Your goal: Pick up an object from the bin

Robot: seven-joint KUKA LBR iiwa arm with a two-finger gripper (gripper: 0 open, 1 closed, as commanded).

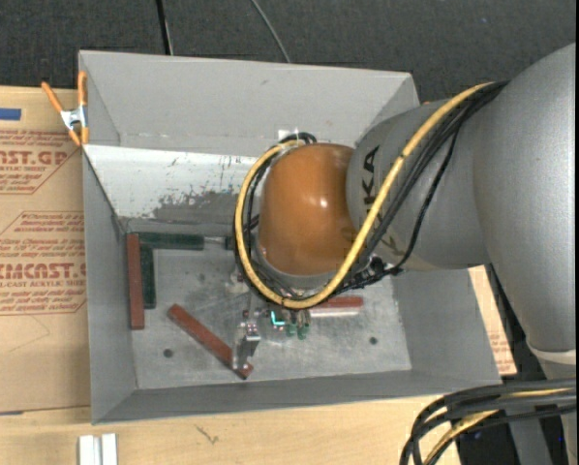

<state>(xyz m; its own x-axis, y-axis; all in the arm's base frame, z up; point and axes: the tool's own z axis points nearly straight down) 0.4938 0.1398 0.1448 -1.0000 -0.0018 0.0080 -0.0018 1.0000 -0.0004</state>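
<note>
My gripper [247, 342] hangs below the arm's wrist, low over the front middle of the bin floor. It is right at the near end of a reddish-brown flat stick [204, 335] that lies slanted from the left centre towards the front. Whether it touches or grips that stick I cannot tell. A short red and pale piece [344, 305] lies just to its right, partly hidden under the wrist.
At the bin's left side a reddish-brown bar [135, 281] lies along the wall, with a dark green bar [150, 277] beside it. Another dark green bar [171, 242] lies along the back of the floor. The arm covers the bin's right and middle.
</note>
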